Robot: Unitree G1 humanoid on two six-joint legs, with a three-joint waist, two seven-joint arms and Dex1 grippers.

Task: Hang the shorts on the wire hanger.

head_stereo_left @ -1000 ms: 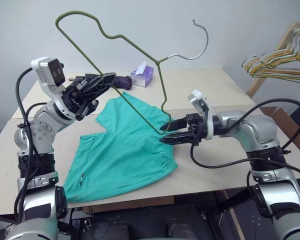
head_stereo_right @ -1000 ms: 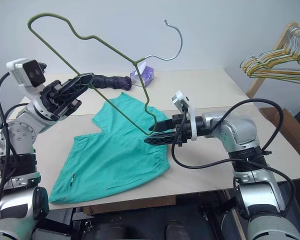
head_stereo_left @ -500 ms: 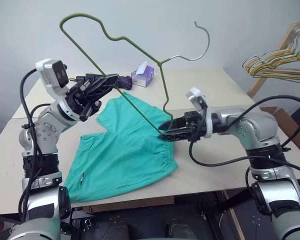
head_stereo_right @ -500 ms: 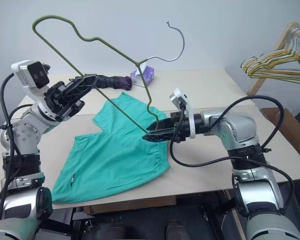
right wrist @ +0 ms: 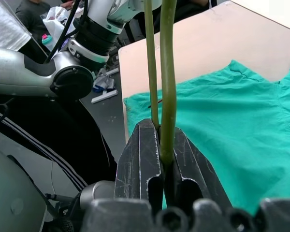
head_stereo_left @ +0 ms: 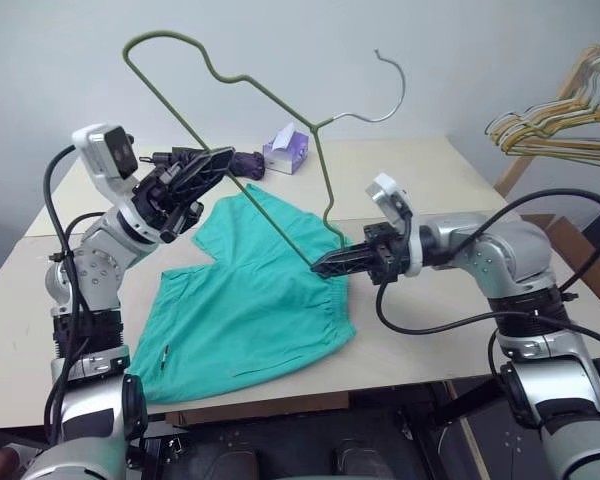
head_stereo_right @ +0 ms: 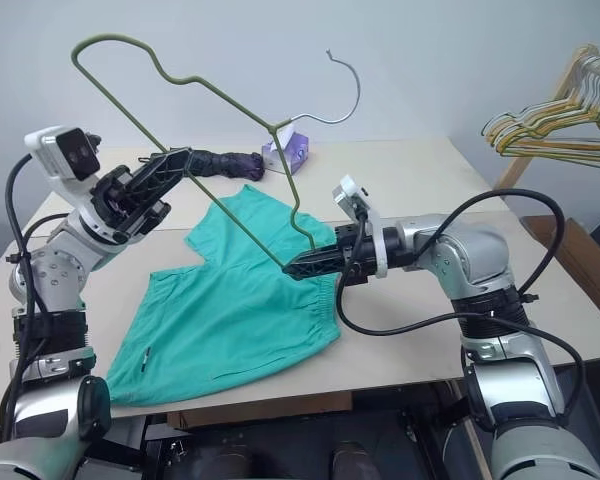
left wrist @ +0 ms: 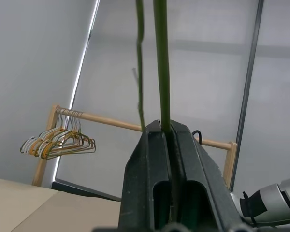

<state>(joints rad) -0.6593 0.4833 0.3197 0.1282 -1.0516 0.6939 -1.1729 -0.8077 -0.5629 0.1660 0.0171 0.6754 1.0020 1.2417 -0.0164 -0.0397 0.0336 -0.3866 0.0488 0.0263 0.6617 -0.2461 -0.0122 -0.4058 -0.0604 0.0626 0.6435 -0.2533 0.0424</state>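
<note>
From the head cameras: my left gripper (head_stereo_left: 208, 160) is clamped on the long bar of the wire hanger (head_stereo_left: 242, 190), held up over the table (head_stereo_left: 430, 170), while my right gripper (head_stereo_left: 325, 266) is closed tight on the hanger's lower corner, just above the waistband of the shorts (head_stereo_left: 250, 300). The bar slants from the raised end on my left down to my right gripper; the hook (head_stereo_left: 392, 85) points up and away. The shorts lie flat beneath it, legs toward my left arm, and the right gripper is much the nearer to them.

Left wrist camera: both black fingers (left wrist: 145, 179) pinched shut on the green wire, a rail of spare hangers (left wrist: 58, 144) beyond.

Right wrist camera: fingers (right wrist: 145, 159) shut on the wire, teal cloth spread directly below. I judge my left gripper must let go of the hanger next.
</note>
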